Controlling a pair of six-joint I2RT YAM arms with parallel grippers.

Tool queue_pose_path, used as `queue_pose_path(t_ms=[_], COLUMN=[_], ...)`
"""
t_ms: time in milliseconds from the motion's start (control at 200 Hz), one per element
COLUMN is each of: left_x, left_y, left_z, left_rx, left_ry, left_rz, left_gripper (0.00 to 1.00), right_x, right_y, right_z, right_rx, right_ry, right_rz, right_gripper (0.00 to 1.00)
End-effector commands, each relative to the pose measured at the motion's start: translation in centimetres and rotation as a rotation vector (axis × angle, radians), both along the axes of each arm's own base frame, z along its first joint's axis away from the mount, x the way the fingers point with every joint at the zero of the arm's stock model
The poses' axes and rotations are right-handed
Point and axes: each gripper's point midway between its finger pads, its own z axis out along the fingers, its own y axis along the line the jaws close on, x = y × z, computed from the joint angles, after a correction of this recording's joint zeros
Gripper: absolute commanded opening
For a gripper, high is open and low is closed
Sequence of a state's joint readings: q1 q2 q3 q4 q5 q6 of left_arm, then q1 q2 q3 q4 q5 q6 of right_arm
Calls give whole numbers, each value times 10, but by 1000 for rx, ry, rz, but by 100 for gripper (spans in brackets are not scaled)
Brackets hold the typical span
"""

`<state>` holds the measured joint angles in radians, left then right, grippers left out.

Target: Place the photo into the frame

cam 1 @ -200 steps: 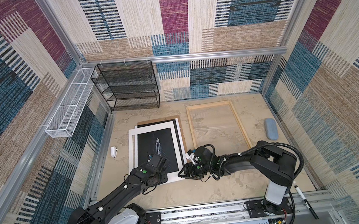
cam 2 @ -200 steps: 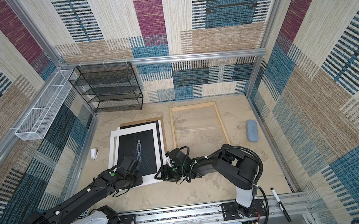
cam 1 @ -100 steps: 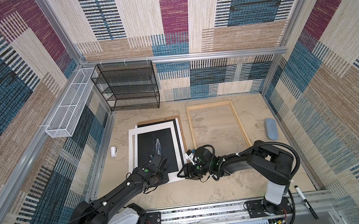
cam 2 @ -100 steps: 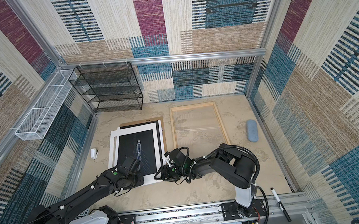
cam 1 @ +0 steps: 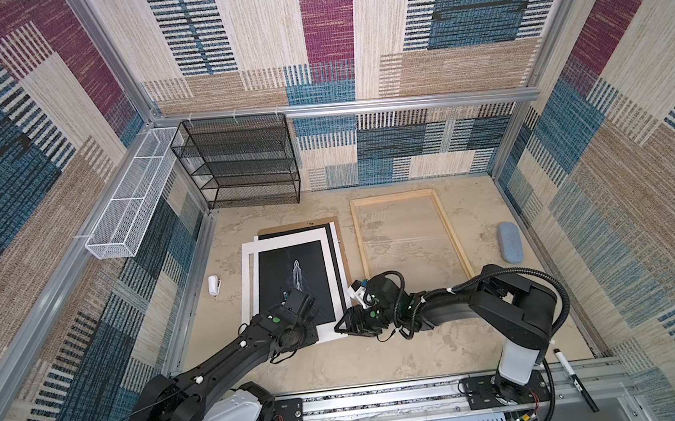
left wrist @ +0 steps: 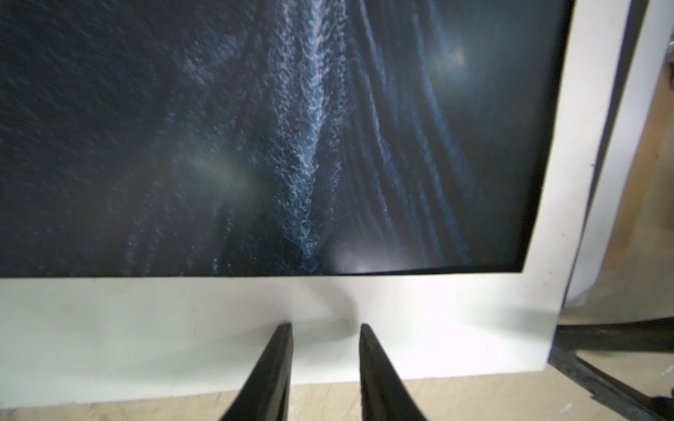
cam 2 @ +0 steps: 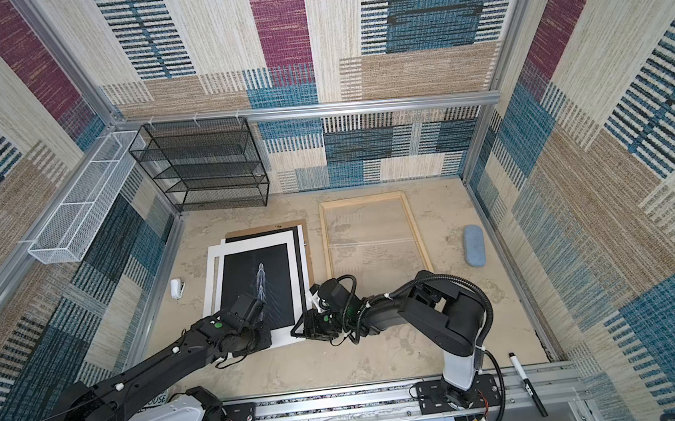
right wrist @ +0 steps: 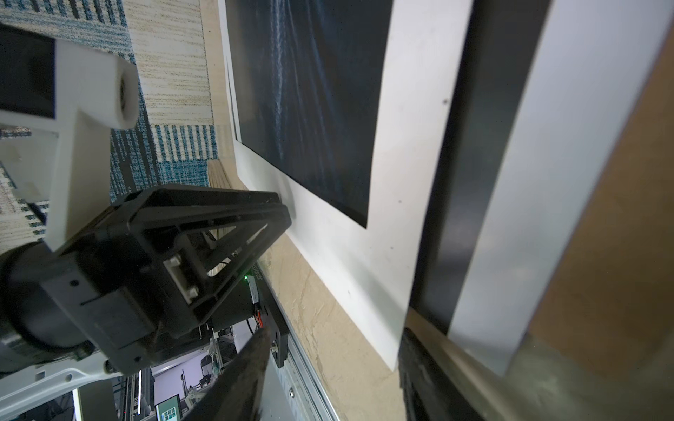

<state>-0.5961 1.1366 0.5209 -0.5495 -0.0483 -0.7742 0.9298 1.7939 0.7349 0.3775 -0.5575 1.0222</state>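
The photo [cam 1: 292,282] [cam 2: 257,285], a black print with a white streak and a white margin, lies flat on a stack of sheets at the left of the table. The frame [cam 1: 453,234] [cam 2: 418,233], made of pale wood rails, lies to its right with nothing inside. My left gripper [left wrist: 326,328] [cam 1: 311,330] rests its tips on the photo's near white margin, slightly apart, and the paper lies flat between them. My right gripper [right wrist: 333,346] [cam 1: 342,330] stands open at the photo's near right corner, and that corner lies between its fingers.
Under the photo are a white mat [cam 1: 247,265], a black sheet [cam 1: 333,245] and a brown backing board [cam 1: 299,224]. A black wire rack [cam 1: 240,161] stands at the back left and a white basket [cam 1: 131,204] hangs on the left wall. A blue case [cam 1: 511,242] lies at the right and a small white object [cam 1: 214,284] at the left.
The right gripper's jaws have narrowed a little around the photo's near right corner. The left gripper has settled slightly lower on the near margin. The photo has not moved.
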Motion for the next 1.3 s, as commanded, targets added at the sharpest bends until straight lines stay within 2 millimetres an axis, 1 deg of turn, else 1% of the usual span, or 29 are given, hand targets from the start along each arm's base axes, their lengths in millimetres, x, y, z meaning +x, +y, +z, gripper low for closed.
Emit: queue_pose_path(t_ms=[0, 210, 295, 391, 516, 566, 721, 936, 1097, 1202, 1297], left_x=[1, 2, 2, 2, 2, 2, 3, 4, 5, 8, 13], left_y=[-2, -4, -5, -6, -6, -6, -7, -9, -10, -13, -15], left_z=[0, 0, 0, 0, 1, 2, 2, 3, 5, 12, 22], left_rx=[-7, -17, -21, -24, -27, -29, -33, -38, -43, -58, -68], left_ry=[-4, -2, -2, -2, -6, -7, -7, -12, -17, -29, -55], left_rz=[-1, -7, -10, -15, -16, -15, -16, -21, -24, -26, -26], left_gripper=[34, 34, 34, 34, 34, 34, 34, 34, 34, 34, 34], right_x=[5, 8, 9, 8, 8, 8, 7, 6, 6, 8, 10], right_y=[10, 12, 12, 12, 12, 11, 13, 13, 13, 11, 7], right_z=[15, 20, 19, 15, 14, 13, 10, 6, 5, 6, 6], right_rx=[58, 74, 75, 67, 66, 63, 61, 57, 48, 32, 9], right_ry=[-52, -80, -86, -80, -76, -75, -69, -58, -65, -81, -98], right_rz=[19, 21, 22, 22, 21, 21, 29, 36, 39, 36, 27], right_gripper=[58, 57, 57, 53, 45, 44, 30, 15, 8, 3, 0])
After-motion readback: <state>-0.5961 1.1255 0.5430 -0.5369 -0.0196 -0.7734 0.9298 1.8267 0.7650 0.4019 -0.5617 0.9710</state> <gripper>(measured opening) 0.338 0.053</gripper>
